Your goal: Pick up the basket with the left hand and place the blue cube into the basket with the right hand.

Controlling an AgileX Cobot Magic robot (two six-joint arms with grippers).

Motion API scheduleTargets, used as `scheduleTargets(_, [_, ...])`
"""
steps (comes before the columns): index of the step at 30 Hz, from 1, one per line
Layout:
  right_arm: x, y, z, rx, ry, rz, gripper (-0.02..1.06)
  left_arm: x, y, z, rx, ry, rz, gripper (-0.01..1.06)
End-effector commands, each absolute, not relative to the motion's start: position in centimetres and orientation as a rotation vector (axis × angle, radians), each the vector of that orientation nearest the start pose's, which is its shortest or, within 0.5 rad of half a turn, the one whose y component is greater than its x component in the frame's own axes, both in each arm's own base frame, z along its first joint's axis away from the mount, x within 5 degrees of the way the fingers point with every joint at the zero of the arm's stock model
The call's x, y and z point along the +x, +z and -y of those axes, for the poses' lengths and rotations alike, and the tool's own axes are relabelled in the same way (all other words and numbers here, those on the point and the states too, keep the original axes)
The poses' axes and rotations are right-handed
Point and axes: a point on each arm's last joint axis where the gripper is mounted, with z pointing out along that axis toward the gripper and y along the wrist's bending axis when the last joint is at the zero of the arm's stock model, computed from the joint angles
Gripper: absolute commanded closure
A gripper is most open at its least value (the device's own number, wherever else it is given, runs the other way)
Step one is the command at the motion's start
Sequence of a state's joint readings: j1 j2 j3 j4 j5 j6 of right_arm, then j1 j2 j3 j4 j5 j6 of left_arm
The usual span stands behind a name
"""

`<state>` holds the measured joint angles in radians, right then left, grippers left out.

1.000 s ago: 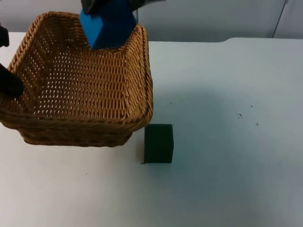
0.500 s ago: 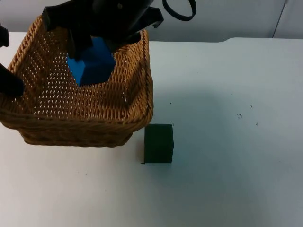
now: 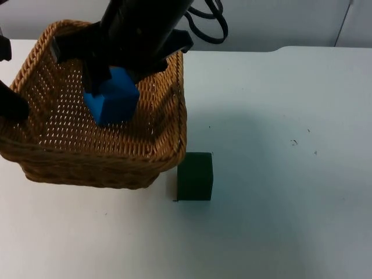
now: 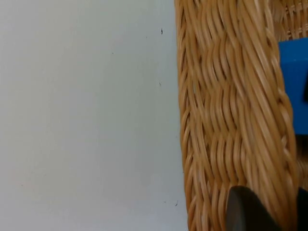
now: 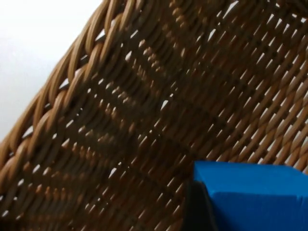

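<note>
The woven wicker basket (image 3: pixel 163 125) hangs at the table's left side, and my left gripper (image 3: pixel 13 104) is shut on its left rim. In the left wrist view the basket rim (image 4: pixel 226 120) runs past a black fingertip (image 4: pixel 243 211), with the blue cube (image 4: pixel 294 72) just beyond it. My right gripper (image 3: pixel 109 81) reaches down into the basket from above, shut on the blue cube (image 3: pixel 113 103), which is low inside near the woven floor. In the right wrist view the blue cube (image 5: pixel 255 197) sits against a fingertip (image 5: pixel 197 209), with the basket wall (image 5: pixel 120 120) behind.
A dark green cube (image 3: pixel 195 176) stands on the white table (image 3: pixel 279 174) just off the basket's near right corner. The grey partition wall (image 3: pixel 279 23) closes the far edge.
The right arm has come down and slightly forward, carrying the blue cube from the basket's far rim to deep inside it. The basket has barely shifted.
</note>
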<state>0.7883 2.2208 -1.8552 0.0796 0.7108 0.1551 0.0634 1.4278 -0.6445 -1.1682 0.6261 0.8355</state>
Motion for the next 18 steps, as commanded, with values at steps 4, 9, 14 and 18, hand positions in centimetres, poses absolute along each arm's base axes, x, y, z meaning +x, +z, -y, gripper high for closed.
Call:
scheduleTargets(4, [34.7,20.0,-36.0,-0.771,0.441,-2.504,0.79,25.0,20.6,3.4,-0.183,-0.828,-2.467,1.05])
scheduleTargets(9, [34.7,20.2,-35.9,-0.772,0.441,-2.505,0.5,25.1,20.6,3.4,-0.185,-0.826,-2.466,1.05])
scheduleTargets(14, [34.5,21.1,-35.8,-0.803,0.437,-2.484,0.27,25.1,20.6,3.4,-0.193,-0.825,-2.463,1.05])
scheduleTargets(18, [34.1,23.1,-35.4,-0.832,0.439,-2.444,0.22,25.1,20.6,3.4,-0.195,-0.821,-2.462,1.05])
